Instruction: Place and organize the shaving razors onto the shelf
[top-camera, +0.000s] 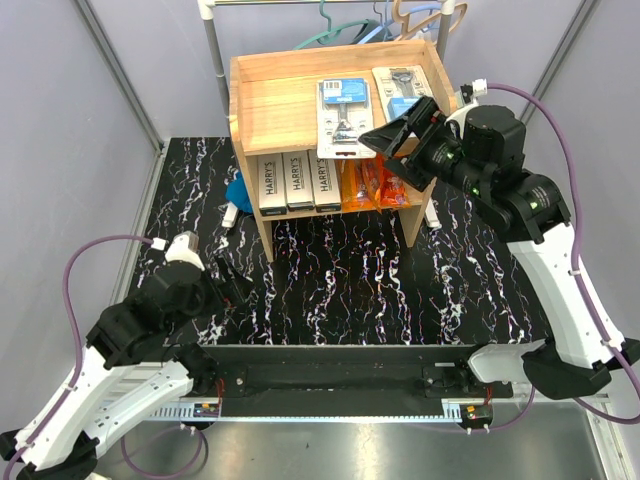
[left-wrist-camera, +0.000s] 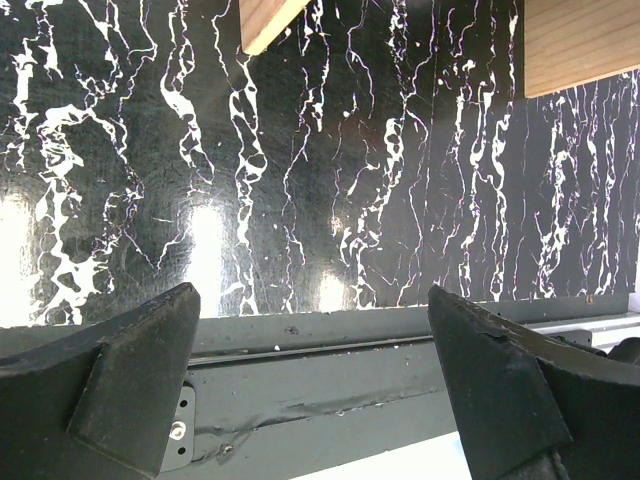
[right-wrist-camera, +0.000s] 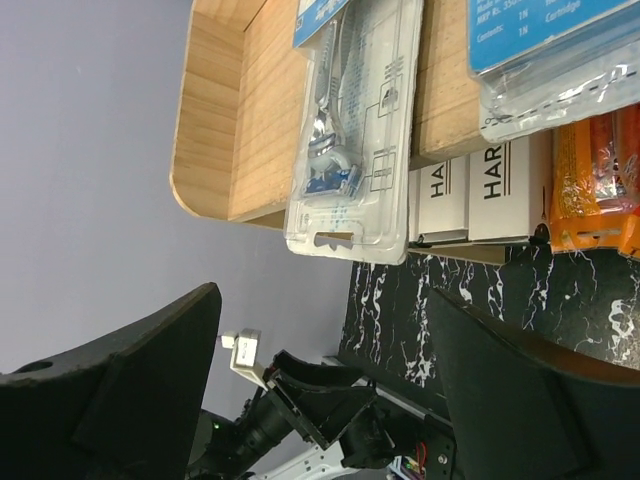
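Note:
The wooden shelf (top-camera: 280, 100) stands at the back of the black marbled table. On its top tier lie two blister packs: one (top-camera: 343, 118) overhangs the front rim, the other (top-camera: 400, 85) sits at the right, partly hidden by my right gripper (top-camera: 395, 135). Three HARRY'S boxes (top-camera: 298, 180) and the orange packets (top-camera: 375, 185) fill the lower tier. My right gripper hovers open just in front of the top tier, holding nothing; its wrist view shows the overhanging pack (right-wrist-camera: 350, 130) free beyond the open gripper (right-wrist-camera: 320, 370). My left gripper (top-camera: 235, 285) hovers open above the table at the near left, empty (left-wrist-camera: 315, 370).
A blue object (top-camera: 238, 190) and a small white piece (top-camera: 230, 213) lie by the shelf's left side. A metal clothes rail with hangers (top-camera: 330, 20) stands behind the shelf. Grey walls close in both sides. A dark mounting rail (top-camera: 330, 365) runs along the near edge.

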